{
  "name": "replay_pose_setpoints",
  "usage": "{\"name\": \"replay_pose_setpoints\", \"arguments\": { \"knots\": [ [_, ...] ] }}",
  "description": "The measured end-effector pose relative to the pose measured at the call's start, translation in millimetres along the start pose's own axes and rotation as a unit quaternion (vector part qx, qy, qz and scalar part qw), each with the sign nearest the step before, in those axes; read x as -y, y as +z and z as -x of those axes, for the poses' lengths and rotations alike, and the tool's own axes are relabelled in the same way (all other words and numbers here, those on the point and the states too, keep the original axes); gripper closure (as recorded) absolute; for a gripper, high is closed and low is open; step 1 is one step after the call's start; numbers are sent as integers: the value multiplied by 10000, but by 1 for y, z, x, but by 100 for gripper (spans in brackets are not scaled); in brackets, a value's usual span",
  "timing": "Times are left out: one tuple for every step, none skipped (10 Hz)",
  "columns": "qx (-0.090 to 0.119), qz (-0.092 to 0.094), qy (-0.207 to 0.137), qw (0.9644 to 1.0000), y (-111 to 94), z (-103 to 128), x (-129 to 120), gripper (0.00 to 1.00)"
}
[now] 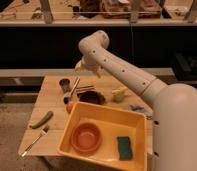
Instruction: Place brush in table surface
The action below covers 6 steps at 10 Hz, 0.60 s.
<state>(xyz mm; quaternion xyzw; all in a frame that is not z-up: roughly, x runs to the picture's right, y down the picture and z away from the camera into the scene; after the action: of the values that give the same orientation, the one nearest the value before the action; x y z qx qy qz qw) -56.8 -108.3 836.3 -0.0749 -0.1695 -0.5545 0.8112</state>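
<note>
The brush point(73, 88) slants with its pale handle rising to the right, toward the gripper point(83, 70), and its small head low over the table surface point(48, 102), just beside a small dark cup point(64, 83). I cannot tell whether the head touches the wood. The gripper hangs at the end of the white arm point(122, 75), high above the handle's upper end. It shows only as a pale, yellowish blur under the wrist, but it stands wide open and does not hold the brush.

Right of the brush lie a flat dark object point(84, 90) and a dark bowl point(93, 98), both hard to make out. An orange thing point(70, 106) is partly hidden behind the rim of the yellow tub point(137, 120). The tub holds an orange bowl point(86, 137) and a green sponge point(124, 148), and its near edge is cut off by the frame. A green vegetable point(42, 119) and a fork point(34, 141) lie at the table's left front. A yellow-green item point(119, 93) sits near the arm.
</note>
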Motion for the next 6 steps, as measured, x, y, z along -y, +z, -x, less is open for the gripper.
{"name": "replay_pose_setpoints", "arguments": {
  "knots": [
    [-52,-126,296,9995,19,-4,15,20],
    [-69,-208,503,9985,37,-10,30,20],
    [-34,-201,636,9978,53,-21,38,20],
    [80,-199,721,9972,71,-26,43,20],
    [163,-192,791,9965,88,-28,49,20],
    [227,-188,841,9960,102,-26,55,20]
  ]
}}
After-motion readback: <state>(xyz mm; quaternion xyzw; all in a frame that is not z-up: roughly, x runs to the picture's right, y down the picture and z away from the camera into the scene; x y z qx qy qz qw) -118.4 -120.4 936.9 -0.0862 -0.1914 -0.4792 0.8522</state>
